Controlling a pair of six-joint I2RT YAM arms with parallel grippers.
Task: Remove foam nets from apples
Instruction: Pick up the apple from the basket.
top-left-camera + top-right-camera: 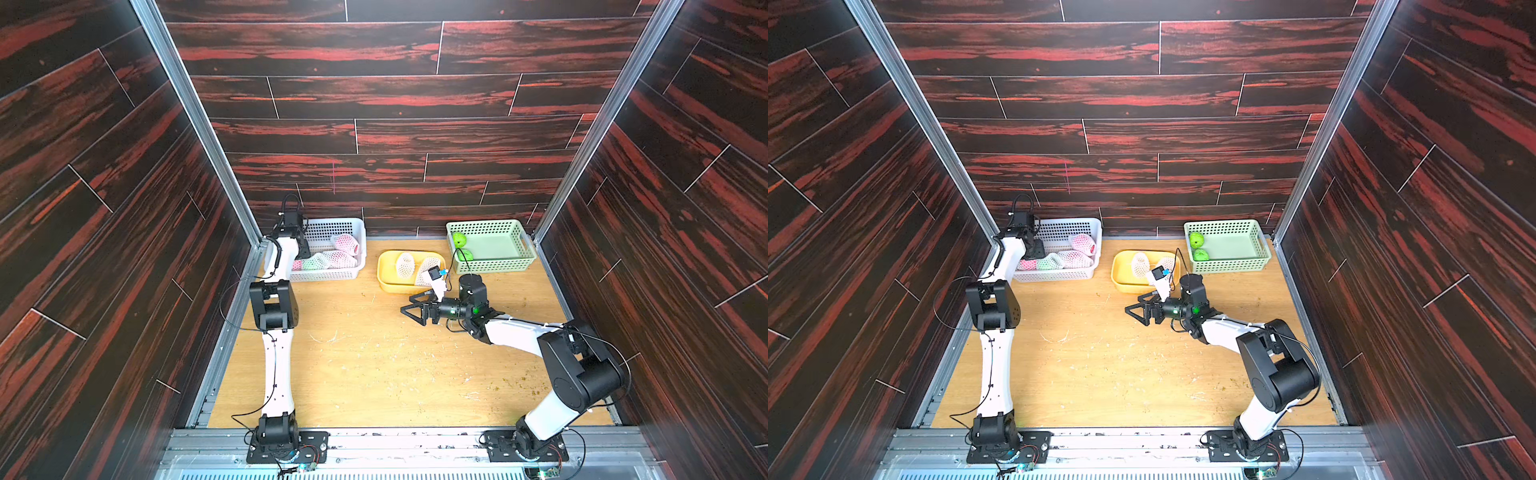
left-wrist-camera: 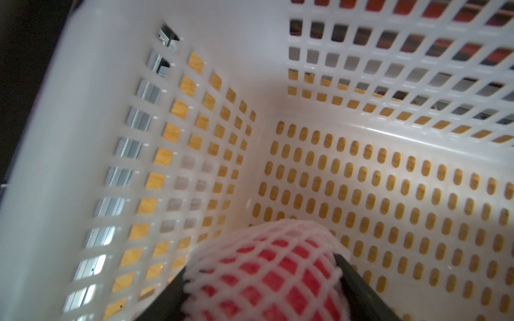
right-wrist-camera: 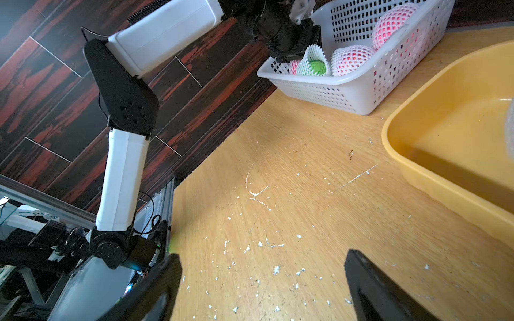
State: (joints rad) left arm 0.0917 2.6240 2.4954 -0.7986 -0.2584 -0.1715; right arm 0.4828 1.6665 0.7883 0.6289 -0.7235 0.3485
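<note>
Bench [image 1: 374, 374]: the white basket [image 1: 357, 226] in the back-left corner holds four netted apples [image 1: 347, 243], three red and one green. The green basket [image 1: 490, 266] in the back-right corner holds two bare green apples [image 1: 459, 239]. The yellow tray [image 1: 384, 270], at the back edge between the baskets, holds two empty nets [image 1: 404, 265].

Judged: two of six stripped, four left.

Left gripper [image 2: 261, 266]: jaws flank a netted red apple [image 2: 267, 289] in the white basket. Cannot tell whether they are clamped on it.

Right gripper [image 3: 261, 257]: jaws apart and empty, over bare bench.

No legible writing.

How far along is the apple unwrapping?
Done: two bare green apples in the green basket, two empty nets in the yellow tub. In hand: the left gripper sits around a netted red apple. Left: four netted apples, counting it, in the white basket.
</note>
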